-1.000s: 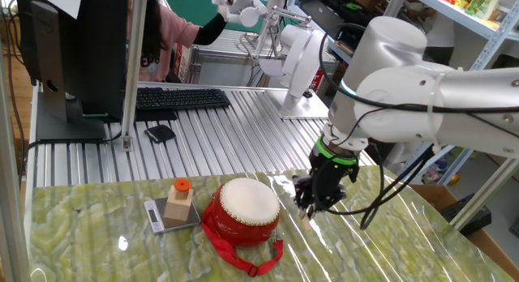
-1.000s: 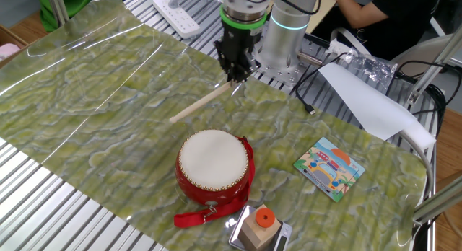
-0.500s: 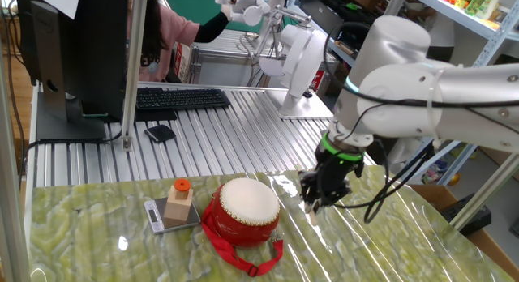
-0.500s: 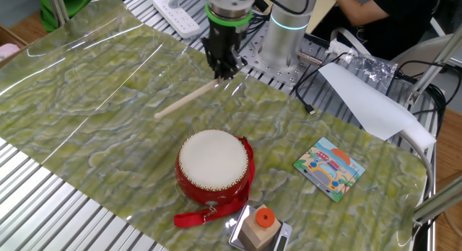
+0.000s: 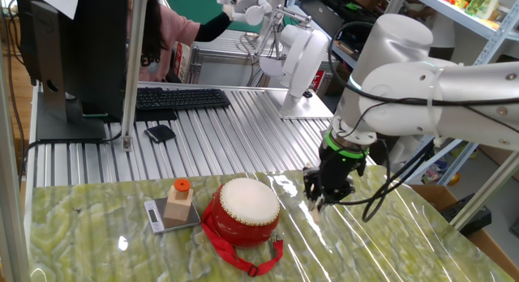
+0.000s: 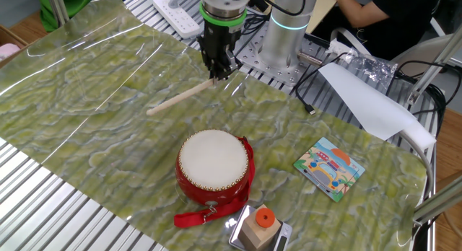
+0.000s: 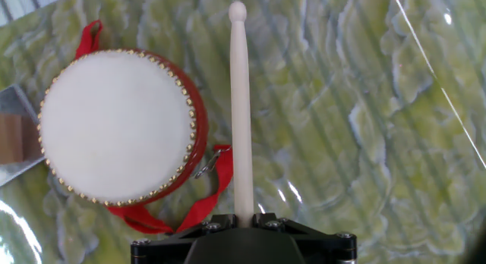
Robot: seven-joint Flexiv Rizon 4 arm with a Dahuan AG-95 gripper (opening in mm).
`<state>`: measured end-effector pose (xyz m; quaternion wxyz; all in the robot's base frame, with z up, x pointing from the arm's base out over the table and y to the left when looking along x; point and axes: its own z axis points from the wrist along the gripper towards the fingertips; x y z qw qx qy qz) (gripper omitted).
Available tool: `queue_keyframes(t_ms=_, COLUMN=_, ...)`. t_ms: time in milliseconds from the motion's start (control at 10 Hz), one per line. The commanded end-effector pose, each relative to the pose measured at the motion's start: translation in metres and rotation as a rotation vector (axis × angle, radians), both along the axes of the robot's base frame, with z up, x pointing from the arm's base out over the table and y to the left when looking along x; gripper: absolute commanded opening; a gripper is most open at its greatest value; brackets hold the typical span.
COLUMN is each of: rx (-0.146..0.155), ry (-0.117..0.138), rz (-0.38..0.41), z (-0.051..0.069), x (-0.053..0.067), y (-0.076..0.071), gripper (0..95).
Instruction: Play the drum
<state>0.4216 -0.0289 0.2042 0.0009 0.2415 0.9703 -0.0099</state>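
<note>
- The gripper (image 6: pixel 219 69) is clamped on one end of a pale wooden drumstick (image 6: pixel 180 98).
- The drum (image 6: pixel 214 168) stands upright, at 5 o'clock from the stick's tip.

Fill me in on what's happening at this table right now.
A single robot arm is getting ready to play the drum. Its claw is shut on a pale wooden drumstick, which slants out over the green mat. In the hand view the stick's tip lies beside the drum, not over its white skin, so no stroke is landing at this moment. The drum sits upright on the mat with its red strap trailing, next to a wooden block with an orange cap.
</note>
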Motion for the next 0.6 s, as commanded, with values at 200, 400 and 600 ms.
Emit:
queue_keyframes(t_ms=200, rx=0.012, ry=-0.004, rz=-0.265, z=-0.0007, x=0.0013, y=-0.0003, gripper=0.0)
queue_keyframes(t_ms=400, rx=0.017, ry=-0.014, rz=-0.353, z=-0.0007, x=0.0013, y=-0.0003, gripper=0.0)
queue_keyframes(t_ms=600, rx=0.022, ry=-0.014, rz=-0.366, z=-0.0007, x=0.0013, y=-0.0003, gripper=0.0)
